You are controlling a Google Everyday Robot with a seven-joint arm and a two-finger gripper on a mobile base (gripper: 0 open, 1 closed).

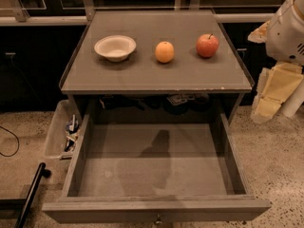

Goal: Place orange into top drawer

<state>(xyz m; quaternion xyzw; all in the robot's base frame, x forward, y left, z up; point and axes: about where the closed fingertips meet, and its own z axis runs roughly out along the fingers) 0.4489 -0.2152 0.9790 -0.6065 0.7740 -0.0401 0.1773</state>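
The orange [164,52] sits on the grey cabinet top [156,75], between a white bowl [115,47] on its left and a red apple [207,45] on its right. The top drawer [156,208] is pulled wide open below the cabinet top, and its flat grey floor is bare. My gripper [264,109], cream-yellow, hangs at the right edge of the view beside the cabinet, below the white arm housing [287,30]. It is well to the right of the orange and higher, and holds nothing that I can see.
A clear plastic bin [59,137] with clutter sits on the floor left of the drawer. A black bar [31,194] leans at the lower left. Dark cabinets and a rail run behind the cabinet. Speckled floor lies on both sides.
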